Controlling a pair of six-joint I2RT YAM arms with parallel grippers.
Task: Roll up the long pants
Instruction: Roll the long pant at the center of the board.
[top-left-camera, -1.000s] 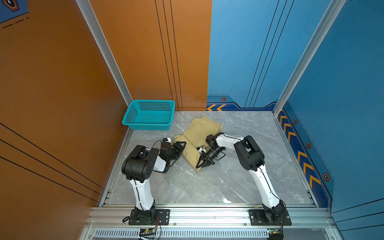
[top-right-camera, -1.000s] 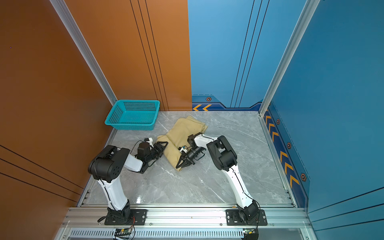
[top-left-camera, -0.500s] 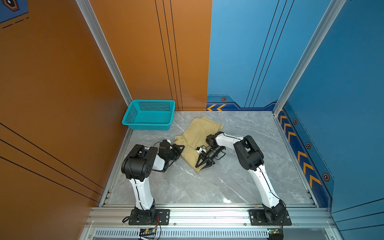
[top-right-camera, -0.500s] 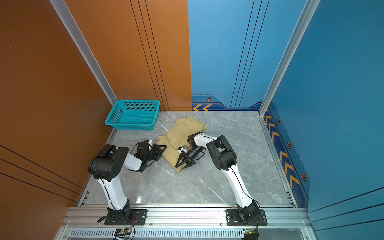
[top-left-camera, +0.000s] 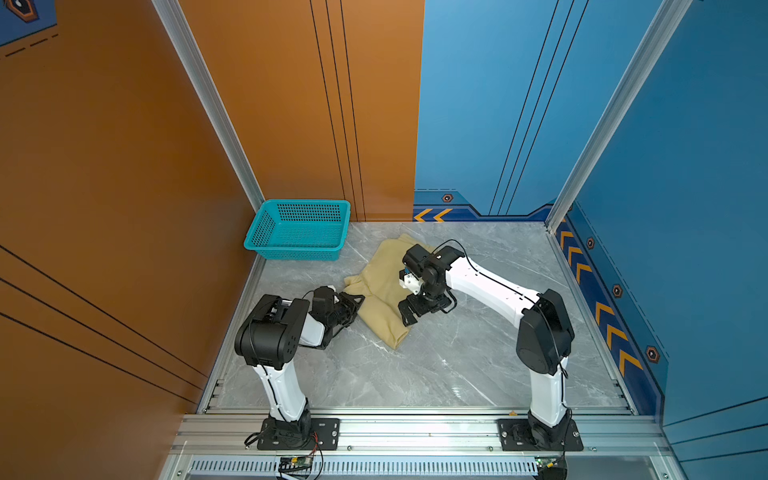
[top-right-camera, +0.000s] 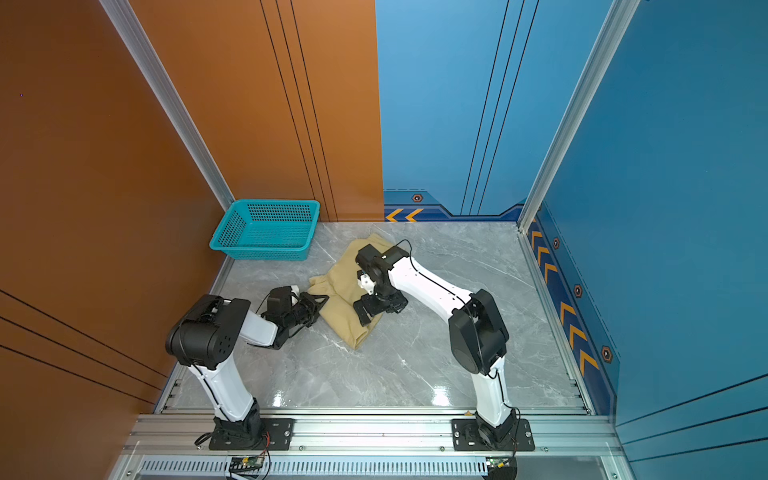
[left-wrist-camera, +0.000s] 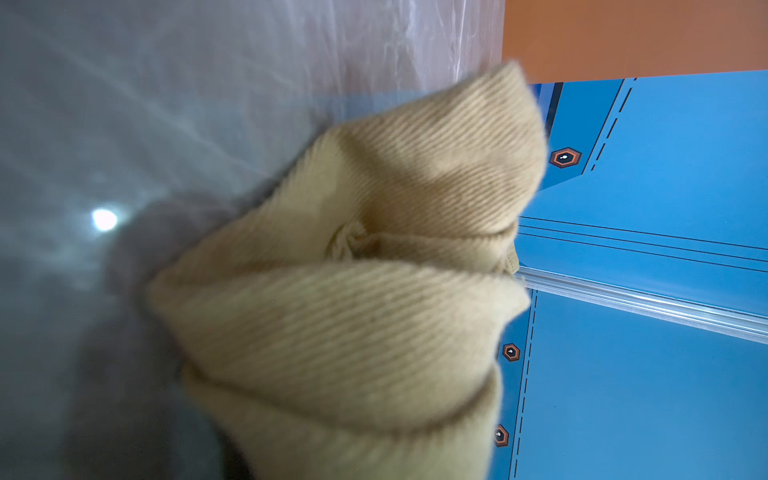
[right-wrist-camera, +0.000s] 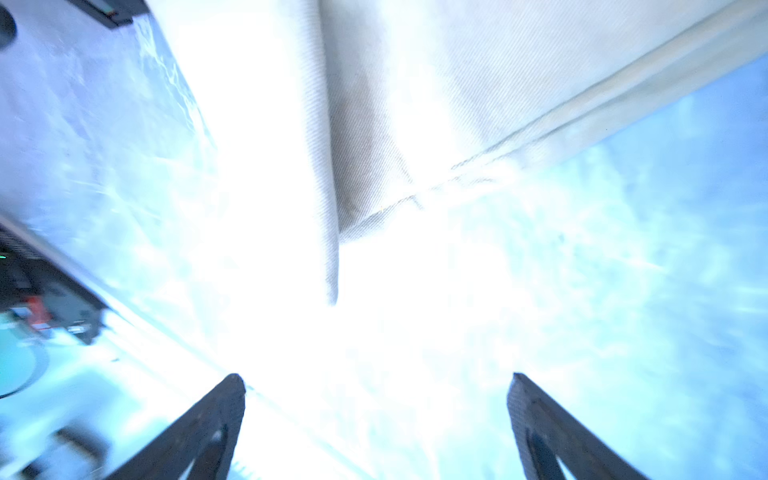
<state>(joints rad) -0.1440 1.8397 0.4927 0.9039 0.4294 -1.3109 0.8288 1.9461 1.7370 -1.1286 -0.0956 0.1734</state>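
Right gripper (top-left-camera: 405, 314): closed a second ago; now I see its fingers wide apart, nothing between, over the khaki-tan cotton long pants (top-left-camera: 382, 276).
Left gripper (top-left-camera: 358, 297): spread before, now clamped on the pants' left edge.
Long pants: folded heap, mid-worktop, toward the back edge.
Worktop (top-left-camera: 457, 365): grey marble-pattern slab; teal mesh plastic basket (top-left-camera: 291, 249) in its back-left corner, apart from the pants.
Room: orange wall panels (top-left-camera: 124, 166), blue wall panels (top-left-camera: 685, 208).
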